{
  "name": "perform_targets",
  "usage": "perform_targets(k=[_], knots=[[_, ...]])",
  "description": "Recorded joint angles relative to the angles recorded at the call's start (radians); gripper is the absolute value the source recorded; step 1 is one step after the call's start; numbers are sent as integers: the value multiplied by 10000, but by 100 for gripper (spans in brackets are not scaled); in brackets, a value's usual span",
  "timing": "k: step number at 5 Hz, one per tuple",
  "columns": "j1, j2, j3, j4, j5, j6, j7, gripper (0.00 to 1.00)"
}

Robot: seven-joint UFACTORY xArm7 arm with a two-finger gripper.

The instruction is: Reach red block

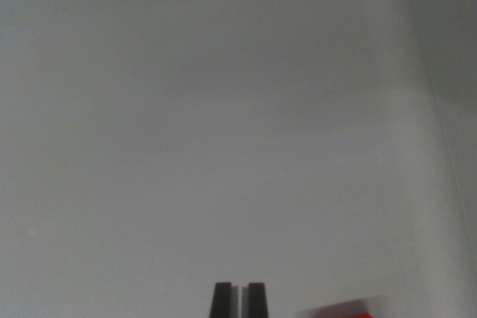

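Looking down the wrist view, I see my gripper with jaws nearly pressed together and empty over the plain grey table, the red block a blurred sliver at bottom right, so reaching it calls for shifting that way.

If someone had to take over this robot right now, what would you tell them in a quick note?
Gripper: at the bottom edge of the wrist view, fingers nearly together with only a thin gap, holding nothing.
Red block: only a blurred sliver shows, at the bottom edge, to the wrist view's right of the gripper, on the plain grey surface.
Done: the block is in view and close by.
Left: shift toward the wrist view's right to bring the gripper to the block; no contact visible yet.
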State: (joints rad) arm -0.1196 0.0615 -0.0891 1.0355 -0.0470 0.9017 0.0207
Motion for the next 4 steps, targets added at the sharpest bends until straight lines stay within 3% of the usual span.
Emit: perform_targets(k=[1,2,3,4], knots=[[-82,75,-85,-400,-17,-460,29,0],[-82,75,-85,-400,-17,-460,29,0],[-161,148,-168,-789,-33,-909,57,0],[-161,148,-168,-789,-33,-909,57,0]])
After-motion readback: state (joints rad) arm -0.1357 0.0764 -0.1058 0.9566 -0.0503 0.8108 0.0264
